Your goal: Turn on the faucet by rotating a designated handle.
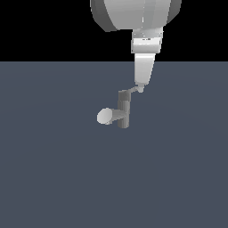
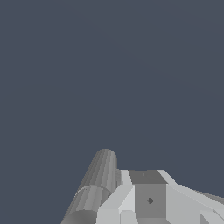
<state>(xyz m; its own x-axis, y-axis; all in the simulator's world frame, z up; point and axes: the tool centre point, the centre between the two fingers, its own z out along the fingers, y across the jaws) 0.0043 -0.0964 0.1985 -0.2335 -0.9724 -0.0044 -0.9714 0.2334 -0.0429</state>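
Observation:
In the exterior view the faucet (image 1: 124, 112) stands upright on the floor, a dark-grey cylinder with its thick spout (image 1: 106, 116) showing a pale round face toward the exterior view's left. The thin light-grey handle (image 1: 130, 91) sticks out from the top cap toward the exterior view's right. My gripper (image 1: 140, 88) comes down from above, and its tip touches the outer end of the handle. Its fingers look pressed together, with nothing between them. In the wrist view a ribbed grey cylinder of the faucet (image 2: 98, 181) lies beside my blocky pale fingers (image 2: 148, 199).
A flat blue-grey floor (image 1: 53, 178) spreads around the faucet. The wide white arm link (image 1: 133, 13) hangs above, at the top of the exterior view.

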